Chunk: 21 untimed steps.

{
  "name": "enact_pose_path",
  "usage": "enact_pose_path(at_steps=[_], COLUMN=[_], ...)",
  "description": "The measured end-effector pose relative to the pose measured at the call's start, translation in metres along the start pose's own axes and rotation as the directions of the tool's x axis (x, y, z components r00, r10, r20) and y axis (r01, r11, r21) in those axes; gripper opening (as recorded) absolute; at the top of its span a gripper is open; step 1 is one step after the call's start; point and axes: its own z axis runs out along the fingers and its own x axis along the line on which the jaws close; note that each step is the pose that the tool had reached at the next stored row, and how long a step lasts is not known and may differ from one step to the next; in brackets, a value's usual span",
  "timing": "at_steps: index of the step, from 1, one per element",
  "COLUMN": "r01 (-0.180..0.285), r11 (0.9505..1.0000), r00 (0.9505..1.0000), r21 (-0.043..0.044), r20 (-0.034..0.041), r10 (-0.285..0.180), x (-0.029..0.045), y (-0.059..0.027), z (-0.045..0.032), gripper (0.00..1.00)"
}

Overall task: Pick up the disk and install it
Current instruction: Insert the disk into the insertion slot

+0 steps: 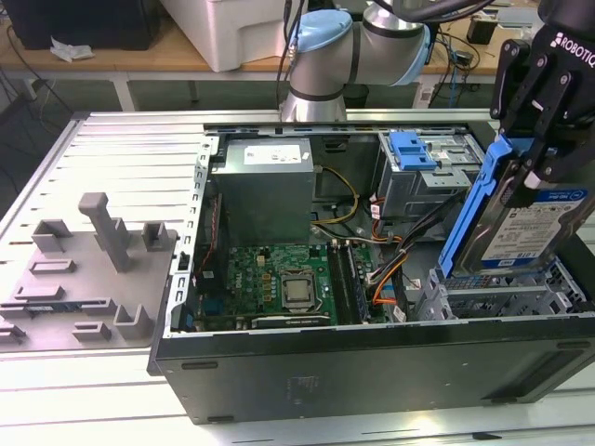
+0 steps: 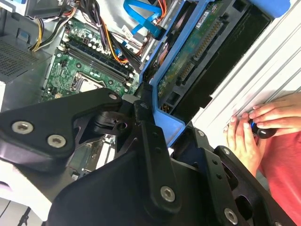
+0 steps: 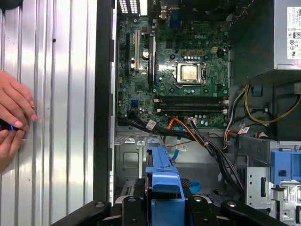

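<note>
We see the disk held on edge and tilted, just above the silver drive bay at the exterior view's right of the open computer case. Our gripper is clamped on the disk's blue carrier bracket from above. The motherboard lies beside the bay, with the grey power supply beyond. In the first wrist view, a person's hands rest on the ribbed table.
</note>
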Motion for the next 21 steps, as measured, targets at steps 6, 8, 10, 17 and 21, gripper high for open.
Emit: enact_pose_path(at_steps=[6, 8, 10, 17, 21], r01=[-0.011, -0.011, -0.011, -0.011, -0.011], r11=[0.9999, 0.9999, 0.9999, 0.9999, 0.9999], r00=[0.9999, 0.9999, 0.9999, 0.9999, 0.9999], r21=[-0.0002, -0.0002, -0.0002, -0.0001, -0.0001], r20=[0.0008, 0.0007, 0.0005, 0.0009, 0.0009], r10=[0.011, 0.011, 0.011, 0.011, 0.011], x=[0.0002, 0.0006, 0.0013, 0.0014, 0.0014], y=[0.0000, 0.0000, 0.0000, -0.0001, -0.0001], z=[0.0005, 0.0006, 0.0007, 0.0025, 0.0031], gripper=[0.37, 0.37, 0.37, 0.37, 0.37])
